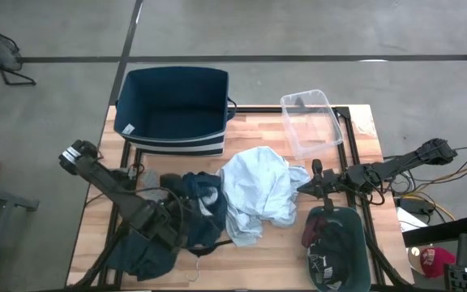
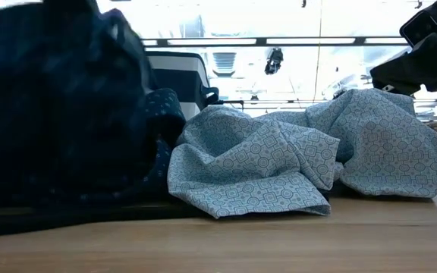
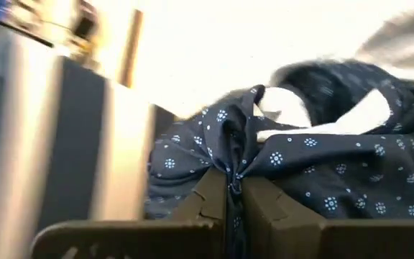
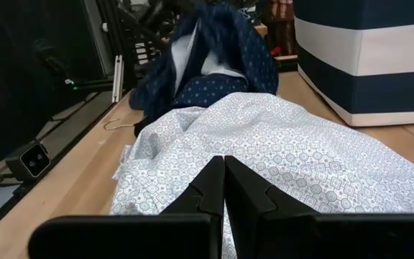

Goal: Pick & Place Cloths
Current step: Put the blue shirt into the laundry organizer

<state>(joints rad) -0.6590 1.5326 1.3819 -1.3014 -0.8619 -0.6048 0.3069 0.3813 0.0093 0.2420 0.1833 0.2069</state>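
Note:
The pale-blue shirt (image 1: 258,191) (image 2: 302,152) lies crumpled at the table's middle. Left of it is the navy white-dotted piece (image 1: 205,199) (image 4: 214,57), with white cloth (image 3: 286,108) in its folds. My left gripper (image 1: 177,212) (image 3: 233,188) is shut on this piece. My right gripper (image 1: 302,188) (image 4: 225,173) is shut at the shirt's right edge, pointing toward the table's left. A dark teal piece (image 1: 140,255) lies at the near left. Maroon cloth (image 1: 313,231) lies on a dark heap at the near right. My left gripper pinches a gathered fold of the navy dotted piece (image 3: 230,162) between its two fingers. Creases in the cloth run toward the fingertips. In the right wrist view the piece stands raised above the table, its lower part (image 4: 192,93) still down by the shirt. Whether my right gripper touches the shirt I cannot tell.
The navy bin with white stripes (image 1: 173,105) (image 4: 365,57) stands open at the far edge, a clear plastic tub (image 1: 310,122) to its right. A black hanger with a thin wire hook (image 1: 193,264) lies near the front edge. Bare wood (image 2: 226,243) shows in front of the shirt.

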